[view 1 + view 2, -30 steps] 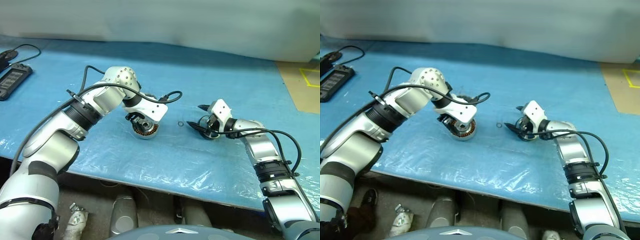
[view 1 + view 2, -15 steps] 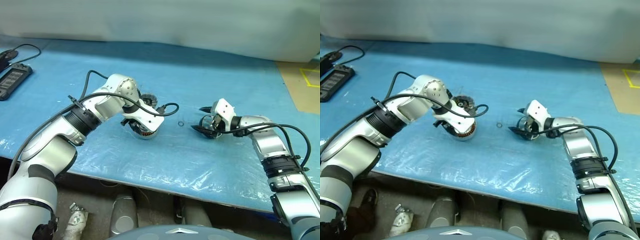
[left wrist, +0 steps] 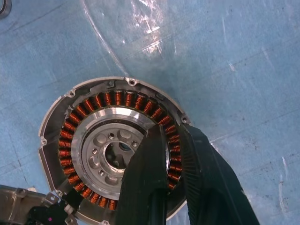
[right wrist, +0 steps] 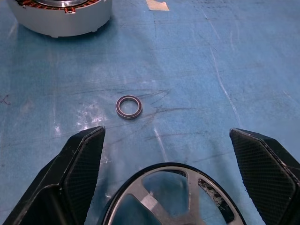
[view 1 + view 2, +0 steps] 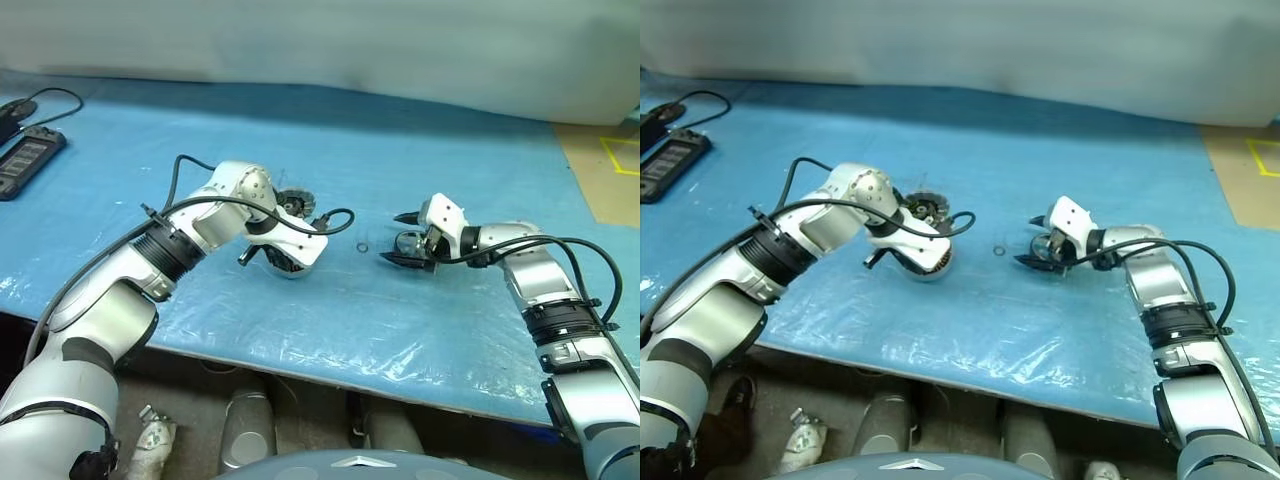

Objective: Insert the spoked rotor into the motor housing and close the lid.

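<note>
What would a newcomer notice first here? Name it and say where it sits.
The motor housing, its copper windings bright on the blue table cover, with the left gripper closed over its winding ring. To its right, the open right gripper flanks the spoked rotor; a small ring lies between.

Workshop or lab: blue plastic-sheeted bench point(image 5: 420, 150), cabled device point(image 5: 28, 158) at edge.

The motor housing point(image 3: 115, 152) was set on the surface point(image 5: 420, 150), left of centre. A small ring point(image 5: 361, 246) lay between it and the spoked rotor point(image 4: 173, 197), well to the right. A device point(image 5: 25, 160) was placed at the far left edge.
</note>
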